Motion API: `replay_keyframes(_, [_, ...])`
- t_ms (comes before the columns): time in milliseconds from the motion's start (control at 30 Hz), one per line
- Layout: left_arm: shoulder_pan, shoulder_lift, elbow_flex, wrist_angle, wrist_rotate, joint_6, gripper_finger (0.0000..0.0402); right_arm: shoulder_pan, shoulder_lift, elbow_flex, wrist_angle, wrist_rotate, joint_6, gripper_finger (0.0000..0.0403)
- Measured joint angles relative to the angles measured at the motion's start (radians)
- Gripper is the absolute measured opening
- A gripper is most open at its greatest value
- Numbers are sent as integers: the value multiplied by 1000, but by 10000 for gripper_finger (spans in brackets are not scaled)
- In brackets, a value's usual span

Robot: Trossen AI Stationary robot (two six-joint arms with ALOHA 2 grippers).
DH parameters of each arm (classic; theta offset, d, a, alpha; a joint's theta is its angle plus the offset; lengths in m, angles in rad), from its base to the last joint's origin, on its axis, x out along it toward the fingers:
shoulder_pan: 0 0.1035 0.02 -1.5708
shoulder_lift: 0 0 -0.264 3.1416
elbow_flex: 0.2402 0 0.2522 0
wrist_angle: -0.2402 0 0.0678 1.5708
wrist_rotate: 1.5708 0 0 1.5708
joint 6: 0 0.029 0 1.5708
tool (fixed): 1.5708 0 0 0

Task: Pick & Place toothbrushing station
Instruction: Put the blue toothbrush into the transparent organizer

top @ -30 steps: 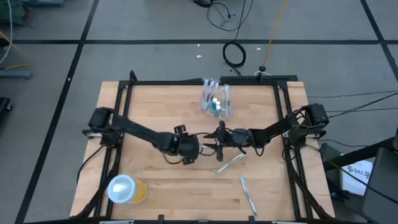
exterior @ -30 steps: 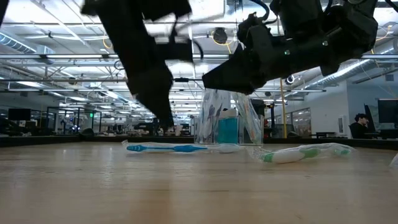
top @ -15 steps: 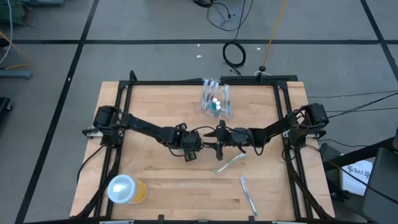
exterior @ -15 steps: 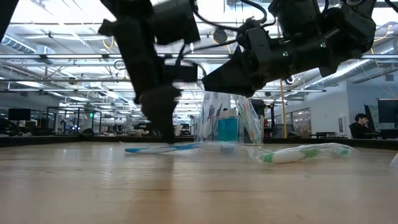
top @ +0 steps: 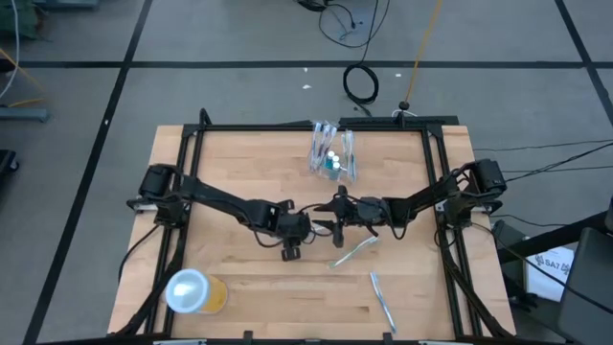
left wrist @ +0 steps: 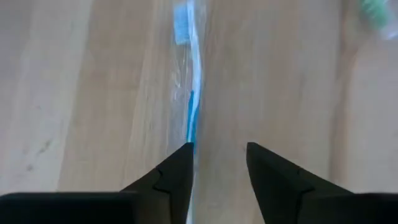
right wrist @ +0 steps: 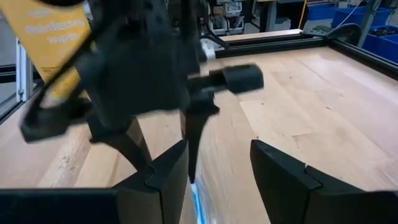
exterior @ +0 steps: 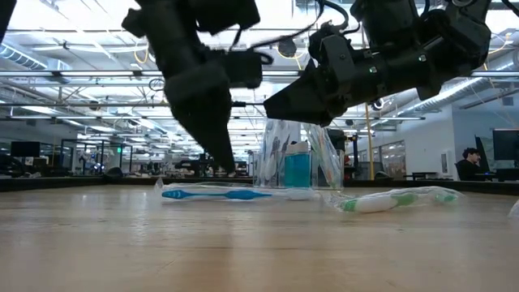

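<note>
At mid-table, the left gripper (left wrist: 217, 158) hung spread over the wrapped blue toothbrush (left wrist: 189, 93) lying flat, apparently mid-pick; next it needed centring and closing. The right gripper (right wrist: 219, 163) waited just beside, fingers apart, empty.

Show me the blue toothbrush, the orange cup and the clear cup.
blue toothbrush (exterior: 223, 194), low view, on its handle.
orange cup (top: 215, 294), high view, on its side wall.
clear cup (top: 332, 153), high view, on its wall.
</note>
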Motion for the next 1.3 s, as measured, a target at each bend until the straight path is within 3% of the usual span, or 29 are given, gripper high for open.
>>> replay_keyframes(233, [19, 85, 2, 10, -36, 59, 217, 0, 0, 0, -4, 0, 0, 169])
replay_keyframes(367, [29, 91, 4, 10, -33, 74, 224, 0, 0, 0, -4, 0, 0, 169])
replay_keyframes(500, [30, 91, 4, 13, -28, 74, 183, 0, 0, 0, -4, -1, 0, 169])
replay_keyframes(800, [34, 88, 1, 15, -60, 30, 17, 0, -50, 0, -73, 0, -10, 169])
replay_keyframes(1033, [33, 88, -1, 16, -145, -16, 41, 4, -210, -4, -430, 0, 15, 169])
replay_keyframes(1200, [33, 59, -1, 3, -129, -15, 12, 19, -322, -4, -612, -1, 82, 169])
replay_keyframes(1300, [31, 9, -1, -18, -129, -23, 15, 37, -372, -4, -685, 0, 84, 169])
